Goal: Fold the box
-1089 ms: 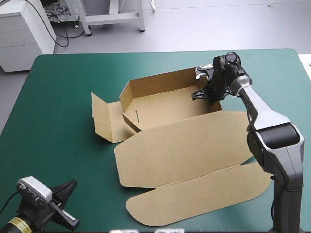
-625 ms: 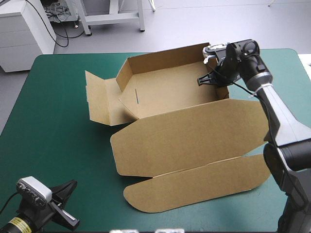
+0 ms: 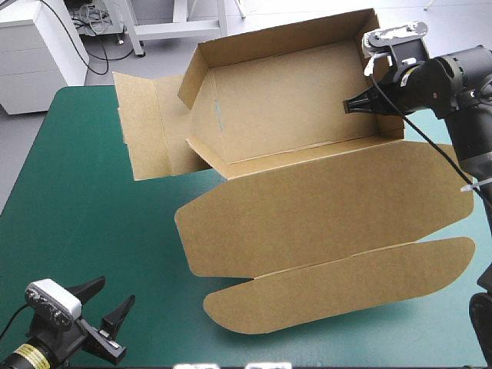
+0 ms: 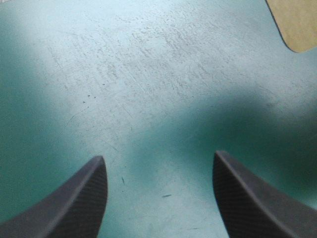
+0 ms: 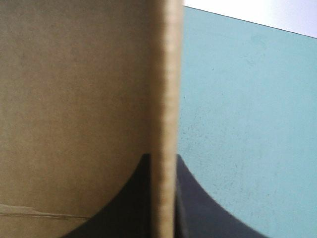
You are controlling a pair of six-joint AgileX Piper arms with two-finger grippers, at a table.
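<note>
The brown box (image 3: pixel 307 100) is an open tray with raised walls, tilted up off the teal-green cover. Its broad lid (image 3: pixel 323 207) and rounded lid flap (image 3: pixel 346 284) slope down toward the table's near side. A side flap (image 3: pixel 146 127) hangs out at the tray's left. My right gripper (image 3: pixel 361 104) is shut on the tray's right wall; the right wrist view shows the wall's edge (image 5: pixel 166 74) pinched in that gripper (image 5: pixel 162 158). My left gripper (image 3: pixel 115 292) rests near the front left corner, open and holding nothing (image 4: pixel 158 158). A rounded corner of the lid flap (image 4: pixel 297 22) shows ahead of it.
Bare teal-green cover (image 3: pixel 77 215) lies between the left gripper and the box. The lid flap's right end (image 3: pixel 461 254) reaches close to the table's right edge. In the right wrist view, cover (image 5: pixel 247 124) lies outside the gripped wall.
The right gripper has lifted the tray by its right wall, up and to the right, tilting the box. The left gripper's fingers have parted from shut to open.
</note>
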